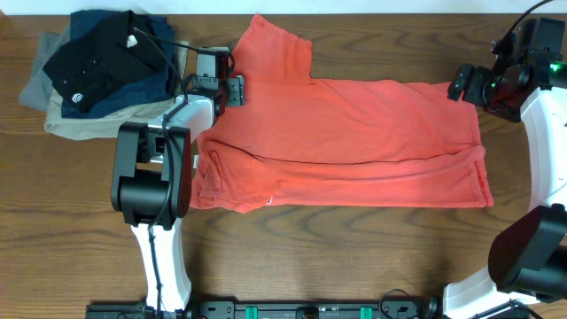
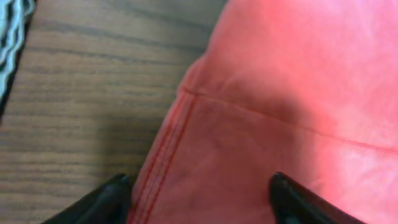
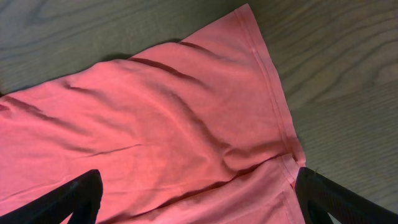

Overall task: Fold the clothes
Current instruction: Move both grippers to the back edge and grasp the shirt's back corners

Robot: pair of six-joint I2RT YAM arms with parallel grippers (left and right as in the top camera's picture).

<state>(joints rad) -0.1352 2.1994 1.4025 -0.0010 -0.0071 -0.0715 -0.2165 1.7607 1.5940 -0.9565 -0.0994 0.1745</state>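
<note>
The coral-red T-shirt (image 1: 354, 133) lies spread flat across the middle of the wooden table (image 1: 354, 257). Its length runs left to right and one short sleeve (image 1: 283, 44) points toward the far edge. We see a long crease (image 1: 372, 161) along the shirt's near side, where a strip of cloth appears doubled over.

At the sleeve end, the left gripper (image 2: 202, 199) hangs low over the cloth. Its black fingers (image 2: 112, 202) stand apart on either side of a double-stitched hem (image 2: 165, 155), one over bare wood and one over fabric, and they pinch nothing that we can see.

At the opposite end, the right gripper (image 3: 199, 199) hovers above the far hem corner (image 3: 249, 15). Its fingers (image 3: 81, 196) are spread wide, with rumpled red cloth between them.

Beside the left arm, in the table's far left corner, sits a pile of folded garments (image 1: 106, 66), black and navy on top of khaki and grey.
</note>
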